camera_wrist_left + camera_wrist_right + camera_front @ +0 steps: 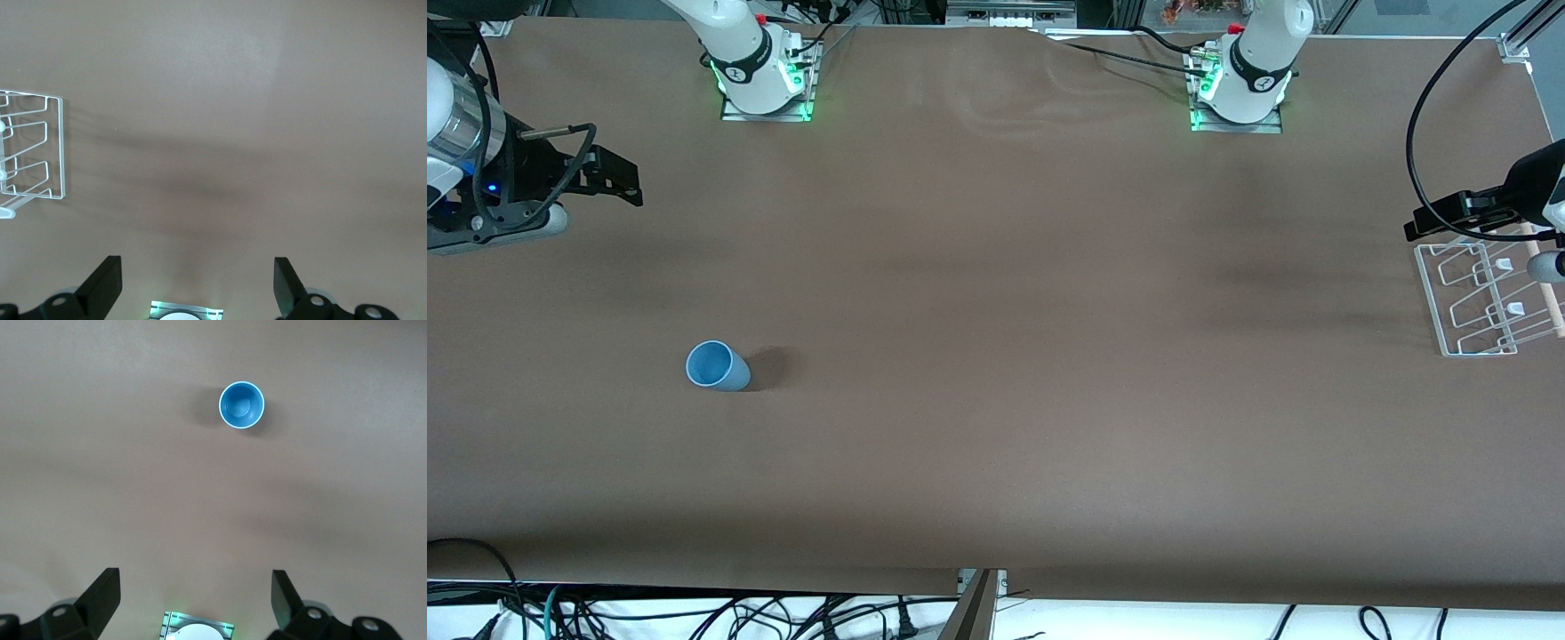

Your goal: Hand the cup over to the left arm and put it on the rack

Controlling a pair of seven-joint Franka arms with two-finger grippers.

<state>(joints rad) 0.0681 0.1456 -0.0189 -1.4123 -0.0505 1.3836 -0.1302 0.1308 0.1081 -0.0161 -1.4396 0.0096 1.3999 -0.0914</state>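
Light-blue matte plastic forms the cup [718,365], a small plain tumbler without a handle that stands upright with its open mouth upward on the brown table [996,311], toward the right arm's end and nearer the front camera than either robot base. Seen from the right wrist, the cup [241,405] shows a round rim paler than its darker blue interior, which is empty. Right gripper [618,178]: raised over the table edge at the right arm's end, well apart from the cup, which sits nearer the front camera; its two black fingers [100,600] are spread wide with nothing between them. Left gripper [1449,213]: raised at the left arm's end of the table, just beside the rack [1489,298], fingers [103,287] likewise spread wide and holding nothing. Rack: a white wire rectangular frame with looped dividers, white pegs and a light wooden rod along its outer side, resting flat on the table, well apart from the cup; one corner of the rack [33,150] appears in the left wrist view.
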